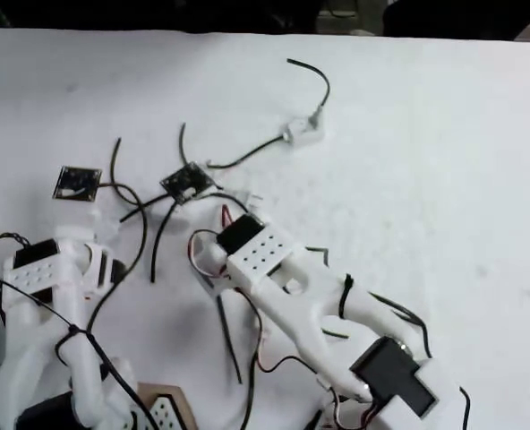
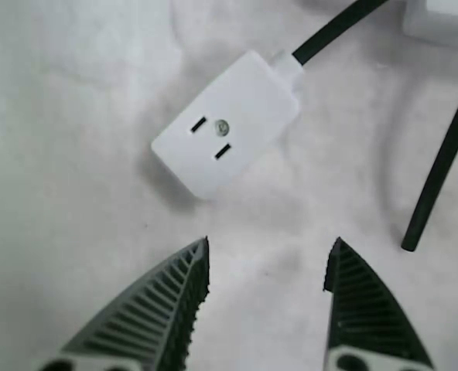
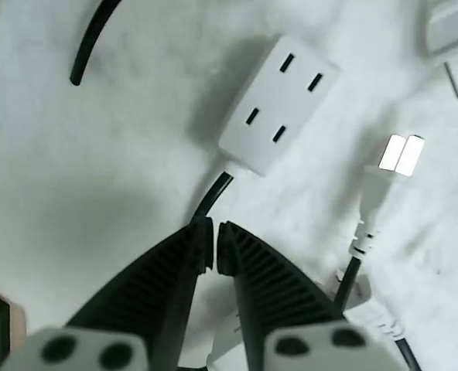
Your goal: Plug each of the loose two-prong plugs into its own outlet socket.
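White socket is lying on cloth under the spread left gripper; right gripper is sitting pinched together beside a cord.

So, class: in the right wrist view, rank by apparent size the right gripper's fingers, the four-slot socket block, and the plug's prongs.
Largest: fingers, though nearness to the camera inflates them.
Next: four-slot socket block.
Smallest: plug's prongs, clearly.

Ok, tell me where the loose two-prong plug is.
In the right wrist view, the plug lies on the table just beyond the right hand, beside the four-slot socket block, prongs bare.
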Robot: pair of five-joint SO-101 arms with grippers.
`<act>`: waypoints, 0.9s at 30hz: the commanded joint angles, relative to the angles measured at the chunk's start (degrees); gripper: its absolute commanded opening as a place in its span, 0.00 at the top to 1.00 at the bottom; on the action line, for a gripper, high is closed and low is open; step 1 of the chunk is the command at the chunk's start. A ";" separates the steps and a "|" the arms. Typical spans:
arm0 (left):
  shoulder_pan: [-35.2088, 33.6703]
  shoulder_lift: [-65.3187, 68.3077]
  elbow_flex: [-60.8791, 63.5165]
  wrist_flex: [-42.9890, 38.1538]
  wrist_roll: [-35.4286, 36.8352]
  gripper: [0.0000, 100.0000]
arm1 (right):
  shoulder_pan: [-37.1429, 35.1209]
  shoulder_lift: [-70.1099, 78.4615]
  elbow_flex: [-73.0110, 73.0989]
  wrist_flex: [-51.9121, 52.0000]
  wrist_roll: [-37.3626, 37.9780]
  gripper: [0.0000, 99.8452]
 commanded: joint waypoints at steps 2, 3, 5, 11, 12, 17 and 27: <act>0.48 -1.71 -0.18 -0.97 0.26 0.76 | -0.31 -3.47 -2.73 -0.84 -0.18 0.98; 0.48 -1.71 -0.18 -0.97 0.26 0.76 | -0.31 -3.56 -3.25 -0.92 -0.18 0.98; 0.48 -1.71 -0.18 -0.97 0.26 0.76 | -0.31 -3.74 -4.48 -2.51 -0.18 0.98; 0.48 -1.98 -0.44 -0.97 0.62 0.76 | 1.63 -4.26 -5.80 -1.89 -0.53 0.98; 0.84 -2.07 -0.44 -0.97 0.70 0.76 | 2.86 -4.88 -6.07 -1.10 -2.02 0.98; 6.81 -2.07 -0.53 -0.62 1.14 0.75 | 11.65 -11.30 -6.15 2.86 -5.89 0.98; 19.65 -1.63 -15.38 13.27 15.82 0.76 | 32.04 -24.13 -4.13 10.42 -5.89 0.98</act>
